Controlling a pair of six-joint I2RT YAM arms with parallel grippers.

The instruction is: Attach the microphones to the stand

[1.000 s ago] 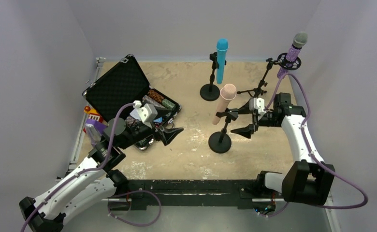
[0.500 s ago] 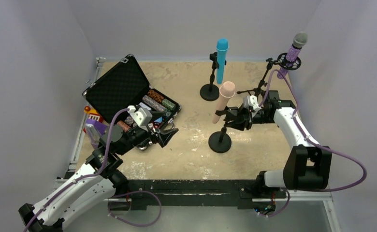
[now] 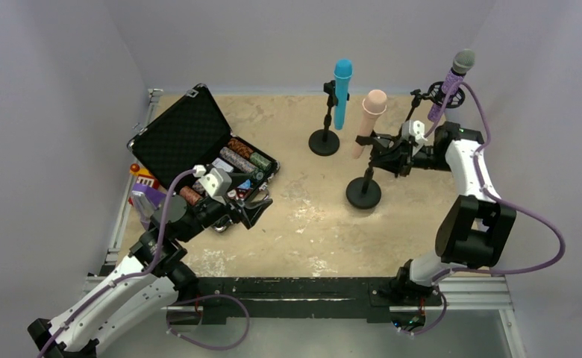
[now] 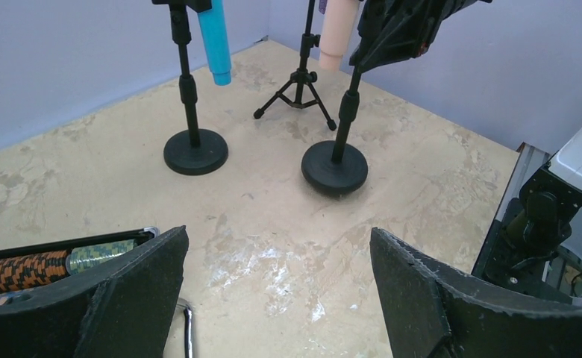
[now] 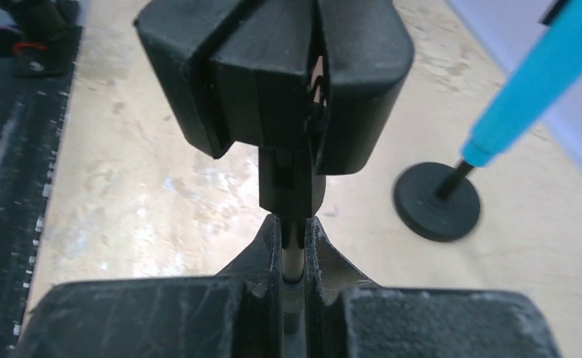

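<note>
The peach-pink microphone (image 3: pixel 370 115) sits tilted in the clip of a round-based stand (image 3: pixel 363 193). My right gripper (image 3: pixel 383 154) is shut on that stand's thin pole (image 5: pixel 293 257), just under the black clip (image 5: pixel 273 74). The blue microphone (image 3: pixel 342 89) is clipped in its own round-based stand (image 3: pixel 324 142). At the back right, the glittery purple microphone (image 3: pixel 452 78) rests in a tripod stand (image 4: pixel 295 93). My left gripper (image 3: pixel 254 205) hangs open by the case with nothing between its fingers (image 4: pixel 124 298).
An open black case (image 3: pixel 198 145) with rolls and small items lies at the left. Colourful objects (image 3: pixel 145 186) stand beside it near the left rail. The walls close in on the left, back and right.
My right gripper closed on the pole of the peach-pink microphone's stand and moved the stand back and to the right, next to the blue one. The left arm drew back slightly.
</note>
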